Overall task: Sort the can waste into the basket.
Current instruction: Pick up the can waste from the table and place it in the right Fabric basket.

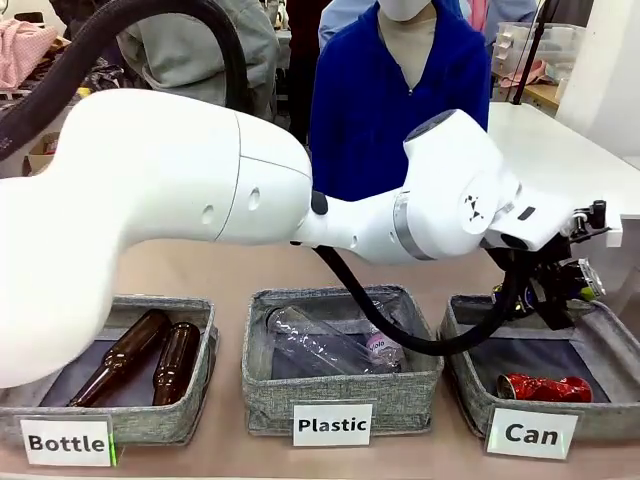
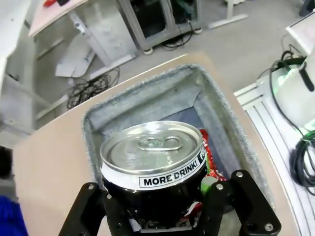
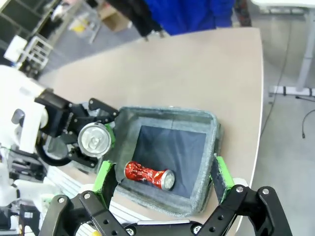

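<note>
The dark Pepsi can (image 2: 152,162) with a silver top sits tilted between the fingers of my left gripper (image 2: 160,194), which is shut on it. In the front view the left gripper (image 1: 558,290) hangs over the back right corner of the grey "Can" basket (image 1: 610,345). A crushed red can (image 1: 545,387) lies on the basket's dark floor. My right gripper (image 3: 162,174) is open high above the same basket (image 3: 167,114), looking down on the red can (image 3: 147,175) and the held Pepsi can (image 3: 94,139).
The "Plastic" basket (image 1: 262,380) in the middle holds a clear bottle (image 1: 325,345). At the left, the "Bottle" basket (image 1: 205,320) holds two brown bottles (image 1: 150,360). A person in blue (image 1: 395,90) stands at the far side. The left arm's black cable (image 1: 400,335) droops over the Plastic basket.
</note>
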Controlling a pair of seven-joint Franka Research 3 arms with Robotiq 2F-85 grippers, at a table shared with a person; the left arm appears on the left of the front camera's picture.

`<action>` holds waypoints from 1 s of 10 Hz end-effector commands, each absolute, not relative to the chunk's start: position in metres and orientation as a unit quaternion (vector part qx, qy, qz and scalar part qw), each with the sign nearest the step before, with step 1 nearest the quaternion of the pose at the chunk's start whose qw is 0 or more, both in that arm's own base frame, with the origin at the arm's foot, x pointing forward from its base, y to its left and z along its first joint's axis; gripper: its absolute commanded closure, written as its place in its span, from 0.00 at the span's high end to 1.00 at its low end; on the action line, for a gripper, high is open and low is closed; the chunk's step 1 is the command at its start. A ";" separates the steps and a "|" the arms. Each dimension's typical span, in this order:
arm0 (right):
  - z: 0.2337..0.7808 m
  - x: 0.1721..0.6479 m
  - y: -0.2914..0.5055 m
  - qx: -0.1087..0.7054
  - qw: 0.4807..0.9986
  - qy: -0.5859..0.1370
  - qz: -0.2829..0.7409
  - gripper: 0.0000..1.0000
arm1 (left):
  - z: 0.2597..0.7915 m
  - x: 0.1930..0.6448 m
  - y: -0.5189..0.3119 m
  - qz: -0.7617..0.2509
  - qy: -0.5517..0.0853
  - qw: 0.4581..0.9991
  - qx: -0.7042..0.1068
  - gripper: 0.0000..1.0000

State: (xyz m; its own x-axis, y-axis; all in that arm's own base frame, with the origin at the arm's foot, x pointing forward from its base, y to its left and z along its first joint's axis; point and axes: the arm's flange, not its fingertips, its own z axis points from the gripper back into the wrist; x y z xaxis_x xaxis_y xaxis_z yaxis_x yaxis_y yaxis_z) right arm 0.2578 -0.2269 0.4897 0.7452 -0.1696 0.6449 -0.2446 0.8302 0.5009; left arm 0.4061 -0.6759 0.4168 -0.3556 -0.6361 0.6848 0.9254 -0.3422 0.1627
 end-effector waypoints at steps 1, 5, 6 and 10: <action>0.494 0.260 -0.230 0.288 0.890 -0.354 0.011 1.00 | 0.431 0.411 -0.686 -0.782 -0.250 0.501 -0.273 0.08; 0.494 0.260 -0.230 0.288 0.890 -0.354 0.011 1.00 | 0.434 0.413 -0.676 -0.784 -0.243 0.498 -0.281 1.00; 0.494 0.260 -0.230 0.288 0.890 -0.354 0.011 1.00 | 0.437 0.411 -0.674 -0.782 -0.243 0.500 -0.282 1.00; 0.494 0.260 -0.230 0.288 0.890 -0.354 0.011 1.00 | 0.450 0.407 -0.651 -0.780 -0.249 0.492 -0.296 1.00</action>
State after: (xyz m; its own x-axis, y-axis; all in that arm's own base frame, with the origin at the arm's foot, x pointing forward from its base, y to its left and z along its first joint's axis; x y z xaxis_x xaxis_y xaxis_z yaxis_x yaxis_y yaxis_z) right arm 0.2573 -0.2278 0.4895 0.7441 -0.1726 0.6453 -0.2426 0.8303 0.5018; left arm 0.4104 -0.6687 0.4445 -0.3516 -0.6311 0.6914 0.9177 -0.3783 0.1214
